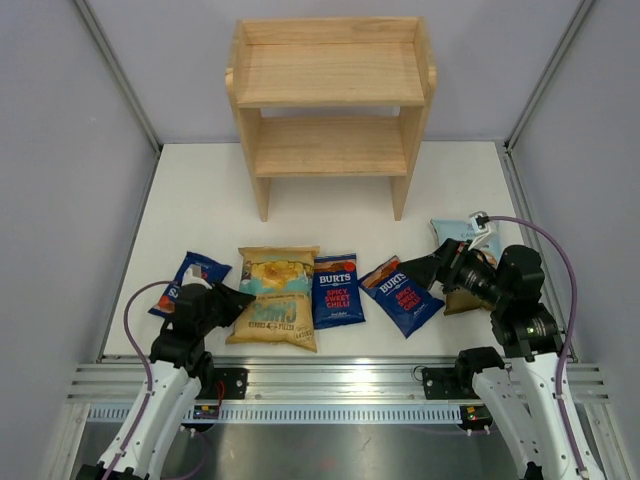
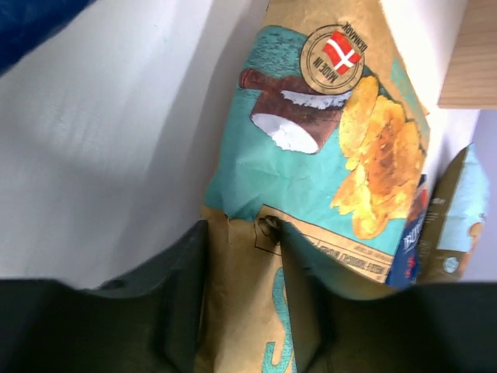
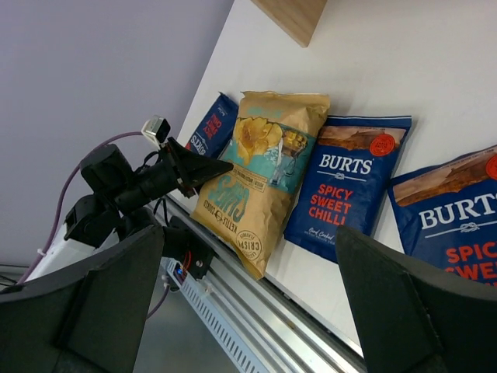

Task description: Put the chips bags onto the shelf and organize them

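Several chips bags lie in a row at the table's front. My left gripper (image 1: 240,300) (image 2: 241,256) is shut on the near left part of the large tan-and-teal bag (image 1: 275,295) (image 2: 311,155) (image 3: 264,171), and tan foil fills the gap between its fingers. Dark-blue Burts bags lie at the far left (image 1: 190,280), in the middle (image 1: 337,290) (image 3: 349,186) and to the right (image 1: 402,295). My right gripper (image 1: 420,272) (image 3: 248,295) hangs open over the right-hand Burts bag, holding nothing. A pale-blue bag (image 1: 470,240) is partly hidden behind that arm. The wooden shelf (image 1: 330,100) stands at the back.
The metal rail (image 1: 330,385) runs along the table's front edge, just below the bags. Grey walls close in both sides. Bare white tabletop (image 1: 330,225) lies between the row of bags and the shelf's legs.
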`<state>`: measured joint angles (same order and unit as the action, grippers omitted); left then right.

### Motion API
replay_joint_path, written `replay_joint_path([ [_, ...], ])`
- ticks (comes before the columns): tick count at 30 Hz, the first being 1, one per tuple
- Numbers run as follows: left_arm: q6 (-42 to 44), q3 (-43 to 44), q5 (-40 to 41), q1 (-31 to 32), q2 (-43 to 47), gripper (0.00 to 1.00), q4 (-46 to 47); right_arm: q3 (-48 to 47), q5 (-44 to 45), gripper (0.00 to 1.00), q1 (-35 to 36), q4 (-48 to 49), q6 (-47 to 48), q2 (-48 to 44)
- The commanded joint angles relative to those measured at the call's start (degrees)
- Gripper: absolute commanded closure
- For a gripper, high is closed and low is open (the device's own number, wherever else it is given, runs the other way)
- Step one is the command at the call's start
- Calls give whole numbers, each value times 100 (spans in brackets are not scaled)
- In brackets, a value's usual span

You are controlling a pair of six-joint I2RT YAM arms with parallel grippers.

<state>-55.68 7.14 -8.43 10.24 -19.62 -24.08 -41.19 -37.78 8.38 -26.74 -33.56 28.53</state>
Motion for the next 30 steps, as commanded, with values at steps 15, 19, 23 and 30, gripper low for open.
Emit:
replay_joint_path([
  [15,-1286,139,-906,13,423,100,1360,1516,-1116,0,41,2180,-1256,539],
  [19,-1638,235,-950,13,529,100,1660,1965,-1162,1,137,3068,-1750,601],
  [23,-1876,376,-942,13,599,100,1784,2290,-1083,1,374,3596,-2110,697],
  [30,-2289,683,-766,13,828,100,2021,2493,-338,1,1419,4641,-2374,1286],
])
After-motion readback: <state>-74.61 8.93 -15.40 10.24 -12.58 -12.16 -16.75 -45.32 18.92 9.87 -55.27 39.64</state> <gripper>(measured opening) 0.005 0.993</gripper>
